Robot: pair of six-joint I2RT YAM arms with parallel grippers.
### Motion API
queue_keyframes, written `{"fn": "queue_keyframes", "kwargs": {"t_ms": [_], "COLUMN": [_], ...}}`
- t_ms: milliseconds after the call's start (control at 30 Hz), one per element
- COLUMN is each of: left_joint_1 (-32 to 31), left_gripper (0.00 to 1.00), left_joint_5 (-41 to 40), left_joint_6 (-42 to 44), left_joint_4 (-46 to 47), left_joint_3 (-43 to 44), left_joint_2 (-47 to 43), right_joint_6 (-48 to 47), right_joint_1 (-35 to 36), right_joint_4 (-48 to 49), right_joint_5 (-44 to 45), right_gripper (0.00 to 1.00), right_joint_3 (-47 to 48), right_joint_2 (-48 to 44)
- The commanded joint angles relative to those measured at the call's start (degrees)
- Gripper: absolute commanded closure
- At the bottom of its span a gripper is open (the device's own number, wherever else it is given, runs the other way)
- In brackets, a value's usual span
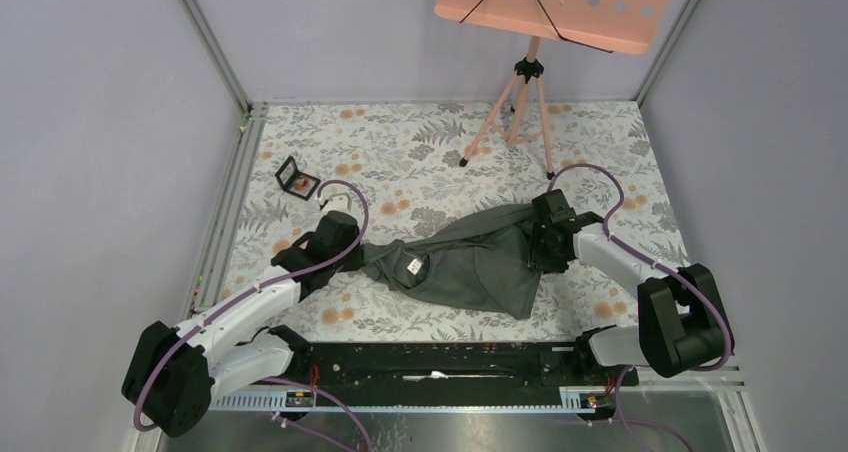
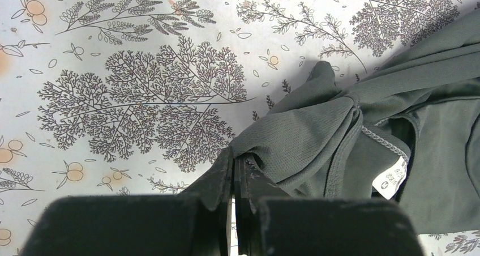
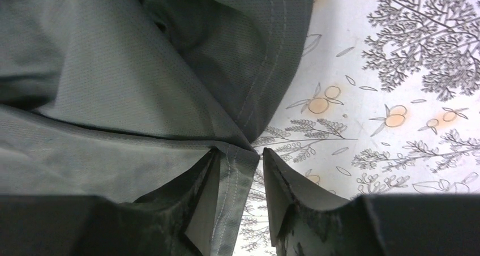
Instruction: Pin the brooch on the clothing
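Observation:
The dark grey-green T-shirt (image 1: 470, 262) lies crumpled on the floral mat, its white neck label (image 1: 414, 266) facing up. My left gripper (image 1: 360, 254) is shut on a fold of cloth at the shirt's left end; in the left wrist view the fold (image 2: 300, 134) is pinched at the fingertips of this gripper (image 2: 234, 154), near the label (image 2: 394, 176). My right gripper (image 1: 541, 255) is at the shirt's right end. In the right wrist view it (image 3: 240, 152) is open, the stitched hem (image 3: 235, 176) lying against one finger. A tiny orange-brown spot (image 1: 301, 183), maybe the brooch, sits in a small black square case (image 1: 290, 174).
A pink stand on a tripod (image 1: 525, 102) stands at the back of the mat, its legs reaching towards the shirt's far side. Grey walls close the left, right and back. A black rail (image 1: 440, 357) runs along the near edge between the arm bases.

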Motion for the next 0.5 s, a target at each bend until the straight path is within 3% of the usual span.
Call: {"fn": "queue_keyframes", "kwargs": {"t_ms": [0,333,467], "left_joint_1": [0.39,0.39,0.39], "left_gripper": [1.00,1.00,1.00], "left_joint_5": [0.55,0.98,0.76], "left_joint_6": [0.75,0.59,0.58], "left_joint_4": [1.59,1.25,0.80], "left_joint_3": [1.58,1.36,1.45], "left_joint_2": [-1.28,-2.49,-2.60], "right_joint_6": [0.35,-0.18,-0.23], "right_joint_1": [-0.32,-0.37,-0.36], "right_joint_4": [2.60,0.64,-0.54], "right_joint_5": [-1.62,0.26,0.21], "right_gripper": [0.61,0.67,0.80], "right_joint_3": [0.20,1.39,1.83], "right_joint_2": [-1.49,-1.97,-3.32]}}
